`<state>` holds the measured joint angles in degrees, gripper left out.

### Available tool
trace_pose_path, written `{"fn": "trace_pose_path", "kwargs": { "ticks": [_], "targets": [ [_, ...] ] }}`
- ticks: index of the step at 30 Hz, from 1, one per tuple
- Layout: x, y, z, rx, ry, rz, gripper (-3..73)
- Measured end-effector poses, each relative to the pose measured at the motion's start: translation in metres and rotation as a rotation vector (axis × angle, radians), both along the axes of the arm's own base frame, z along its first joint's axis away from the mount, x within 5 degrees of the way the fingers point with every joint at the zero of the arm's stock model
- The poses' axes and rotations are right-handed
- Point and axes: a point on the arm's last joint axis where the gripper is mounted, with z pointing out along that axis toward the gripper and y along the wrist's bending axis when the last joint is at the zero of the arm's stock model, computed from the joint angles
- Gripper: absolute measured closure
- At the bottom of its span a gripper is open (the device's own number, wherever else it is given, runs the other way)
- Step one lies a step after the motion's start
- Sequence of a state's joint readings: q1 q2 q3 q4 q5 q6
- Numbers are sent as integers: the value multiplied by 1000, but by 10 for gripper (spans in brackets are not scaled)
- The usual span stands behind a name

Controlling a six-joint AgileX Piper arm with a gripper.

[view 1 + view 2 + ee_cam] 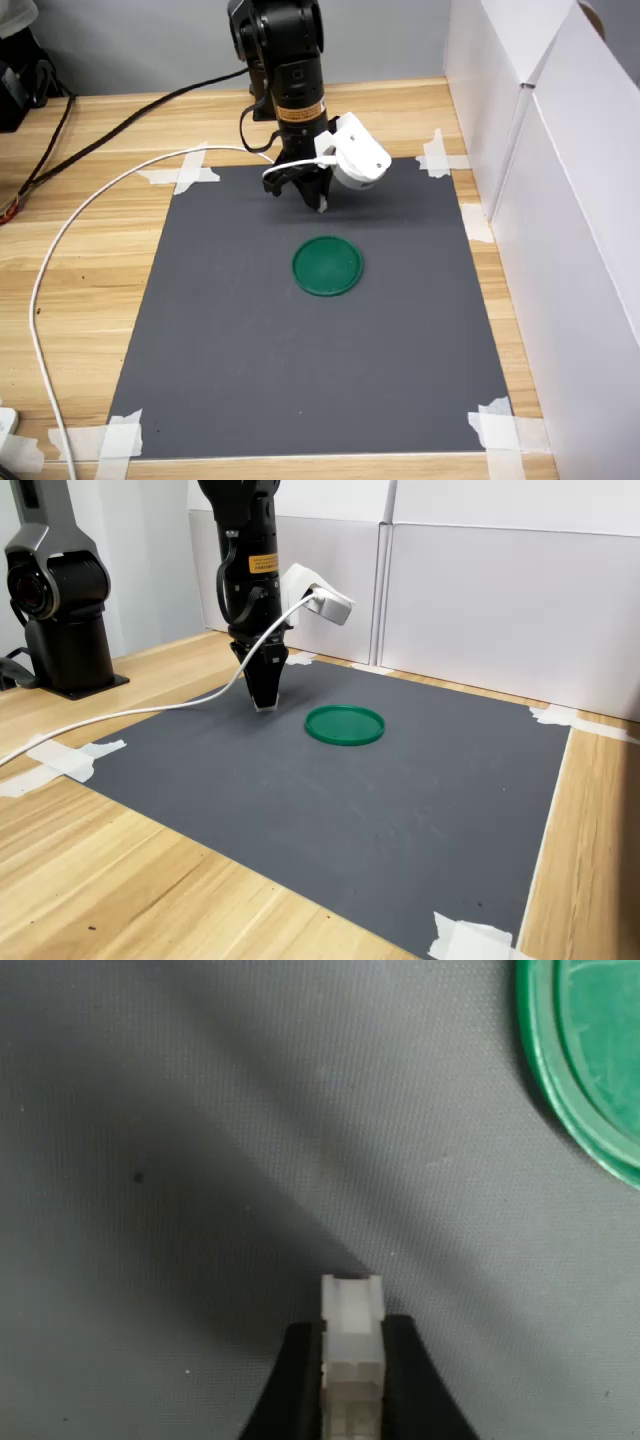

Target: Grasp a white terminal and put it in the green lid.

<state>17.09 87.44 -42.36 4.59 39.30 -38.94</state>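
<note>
hand points down, clamped on the white terminal, beside the green lid.

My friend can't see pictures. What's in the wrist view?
The gripper is shut on a small white terminal, held above a grey mat. Part of the green lid shows at the picture's edge, empty where visible.

A wooden table carries a taped-down grey mat bearing the green lid.
</note>
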Motion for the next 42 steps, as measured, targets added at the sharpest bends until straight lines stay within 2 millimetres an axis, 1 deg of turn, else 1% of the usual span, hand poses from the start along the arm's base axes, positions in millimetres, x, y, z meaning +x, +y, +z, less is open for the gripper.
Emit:
{"fn": "trace_pose_path", "kwargs": {
  "ticks": [5,7,10,14,17,21,23,26,36,42],
  "targets": [
    [-1,-1,6,1,-24,6,607],
    [-3,-2,13,-2,-45,13,607],
    [0,-2,30,0,-78,21,607],
    [12,2,57,10,-120,30,607],
    [21,5,72,11,-142,54,607],
    [34,9,82,9,-148,71,607],
    [41,11,82,7,-140,73,607],
    [51,14,75,-1,-121,77,607],
    [72,16,33,-69,-64,105,607],
    [79,18,23,-69,-76,108,607]
  ]
}}
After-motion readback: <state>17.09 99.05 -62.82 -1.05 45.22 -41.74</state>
